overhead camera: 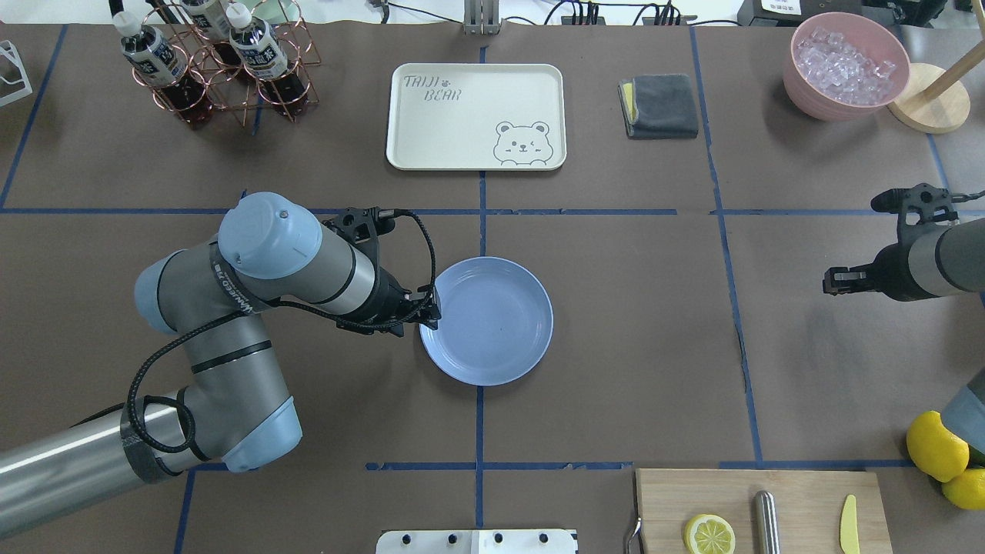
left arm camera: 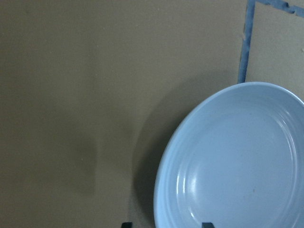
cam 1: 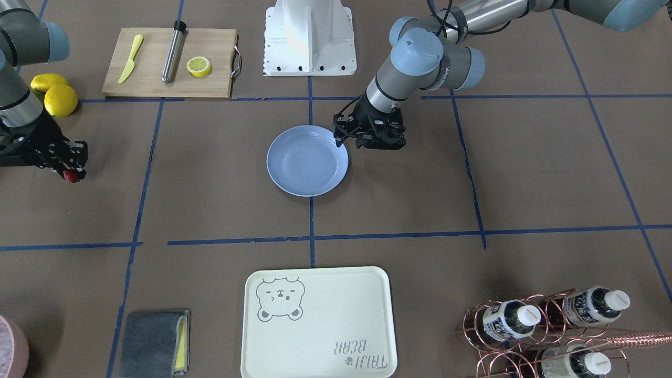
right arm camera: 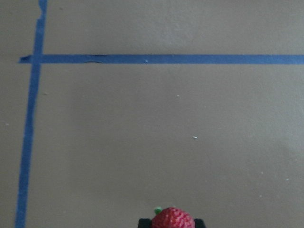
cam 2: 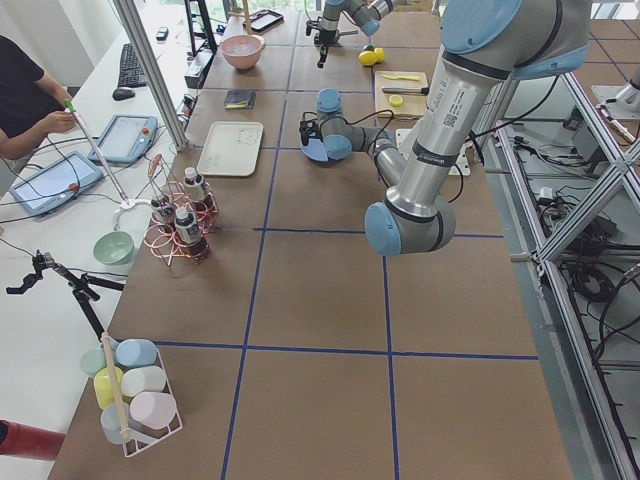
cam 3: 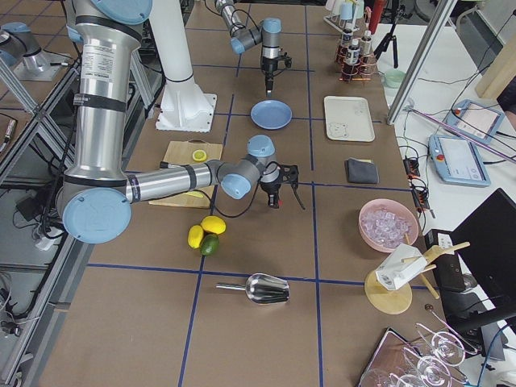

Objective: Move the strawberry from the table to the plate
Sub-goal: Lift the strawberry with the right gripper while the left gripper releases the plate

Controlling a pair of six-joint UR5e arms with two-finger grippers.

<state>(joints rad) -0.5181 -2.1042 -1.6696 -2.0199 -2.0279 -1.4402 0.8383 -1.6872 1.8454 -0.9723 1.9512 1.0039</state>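
Note:
The strawberry (cam 1: 70, 176), small and dark red, hangs just above the brown table (cam 1: 394, 210), with my right gripper (cam 1: 73, 171) shut on it. The right wrist view shows the strawberry (right arm camera: 172, 219) between the fingertips at the bottom edge, with a green bit on top. The light-blue plate (cam 1: 307, 160) lies in the middle of the table with nothing in it, far from the berry. My left gripper (overhead camera: 429, 313) is open at the plate's (overhead camera: 486, 319) rim on the robot's left side. In the left wrist view its two fingertips stand either side of that plate's (left arm camera: 237, 161) edge.
A cutting board (cam 1: 152, 79) with a lemon half (cam 1: 199, 66), a yellow knife and a metal rod lies near the right arm, beside whole lemons (cam 1: 55, 94). The bear tray (cam 1: 315, 320), a grey cloth (cam 1: 152, 342), a bottle rack (cam 1: 546, 325) and an ice bowl (overhead camera: 845, 65) line the far side.

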